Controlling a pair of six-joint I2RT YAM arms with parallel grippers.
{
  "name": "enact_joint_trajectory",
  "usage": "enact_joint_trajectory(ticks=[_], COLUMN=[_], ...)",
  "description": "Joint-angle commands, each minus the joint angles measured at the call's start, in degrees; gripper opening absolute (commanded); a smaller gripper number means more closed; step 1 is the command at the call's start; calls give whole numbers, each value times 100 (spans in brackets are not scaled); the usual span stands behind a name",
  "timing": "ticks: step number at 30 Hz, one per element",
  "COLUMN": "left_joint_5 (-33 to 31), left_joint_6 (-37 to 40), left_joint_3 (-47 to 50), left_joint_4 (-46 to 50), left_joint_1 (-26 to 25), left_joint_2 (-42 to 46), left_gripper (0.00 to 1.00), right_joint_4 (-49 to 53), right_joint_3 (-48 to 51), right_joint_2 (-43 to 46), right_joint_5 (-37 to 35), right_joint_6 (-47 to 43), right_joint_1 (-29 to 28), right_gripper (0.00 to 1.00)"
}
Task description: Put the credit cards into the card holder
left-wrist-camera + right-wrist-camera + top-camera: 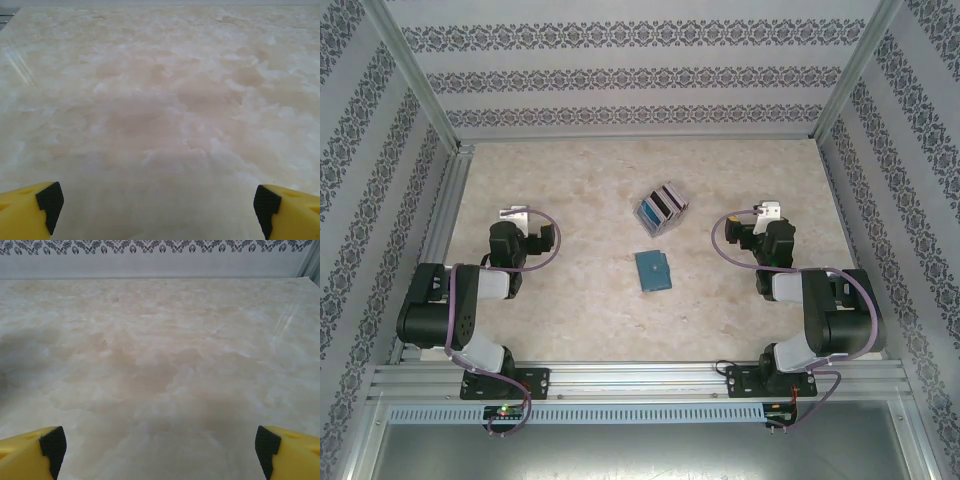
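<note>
While the credit cards (pixel 661 208) stand in a row in a clear box just above the centre of the top view, with bluish, dark and whitish faces showing, the card holder (pixel 652 270), taken here to be the flat teal piece just below them, rests apart from the box. Whether it holds a card is too small to tell. Both are on the pale marbled table (pixel 570 300). The left gripper (pixel 515 215) sits at centre left of the frame and the right gripper (pixel 766 212) at centre right, each well apart from the cards. In both wrist views the yellow fingers (pixel 25 210) (pixel 25 452) stand spread wide at the lower corners with only bare table between them. Both grippers are released and carry nothing.

Judged step: the opening approach, before any pick. The next move calls for one arm to reach to the centre and close on a single card. These are thin and stand upright, so an exposed upper edge is the likeliest purchase. The other arm may need to steady the holder.
</note>
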State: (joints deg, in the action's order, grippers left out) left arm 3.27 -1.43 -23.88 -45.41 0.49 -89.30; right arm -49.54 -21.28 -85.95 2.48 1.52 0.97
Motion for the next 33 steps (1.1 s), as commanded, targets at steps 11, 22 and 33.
enact_joint_trajectory(ticks=[11,22,33], left_joint_5=[97,104,-146], left_joint_6=[134,129,-4], left_joint_3=[-108,-108,-502], left_joint_4=[50,50,1121], left_joint_1=[56,56,56], left_joint_2=[36,41,469], left_gripper=[100,99,100], right_joint_4=[-65,-65,625], right_joint_3=[-113,-113,-218], right_joint_2=[-28,-27,636], right_joint_5=[86,86,-317], right_joint_6=[13,8,-69], right_joint_1=[-36,-41,-187], right_gripper=[98,98,98])
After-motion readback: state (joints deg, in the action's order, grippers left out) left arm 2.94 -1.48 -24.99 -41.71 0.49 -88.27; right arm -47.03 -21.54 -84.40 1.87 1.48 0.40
